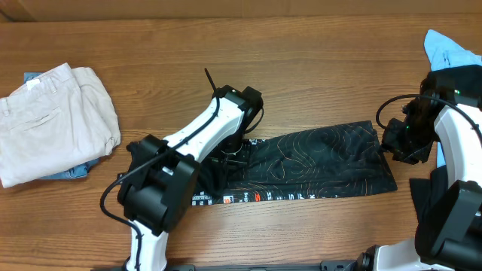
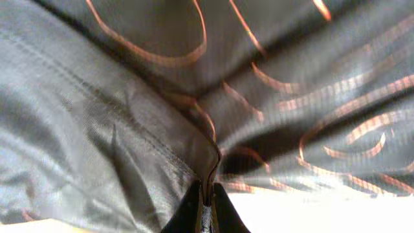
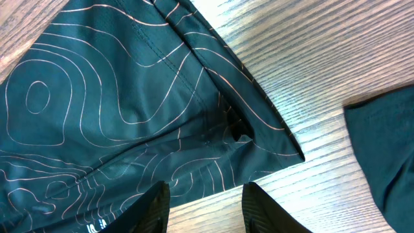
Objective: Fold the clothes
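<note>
Nearest the overhead lens is the left arm (image 1: 162, 184), its black housing filling the lower left-centre of the frame. Far left, folded beige trousers (image 1: 53, 120) lie on a blue cloth (image 1: 75, 172) that peeks out beneath them, close to the left end of the black garment on the wooden table (image 1: 301, 60).

From the housing, the arm's white link reaches up and right to the left gripper (image 1: 230, 154), which is down on the left end of the black garment (image 1: 316, 162). The left wrist view shows the fingertips pressed together with a raised fold of the orange-lined fabric pinched between them.

That garment lies as a long flat strip across the centre and right of the overhead frame, with white lettering (image 1: 286, 196) along its lower edge.

At its right end sits the right gripper (image 1: 395, 143). In its wrist view the two fingers (image 3: 155, 207) stand partly apart at the bottom of the frame, over the garment's edge and bare wood, gripping nothing. A dark cloth (image 3: 388, 149) lies right of it, and a light-blue cloth (image 1: 448, 49) occupies the overhead's upper right corner.
</note>
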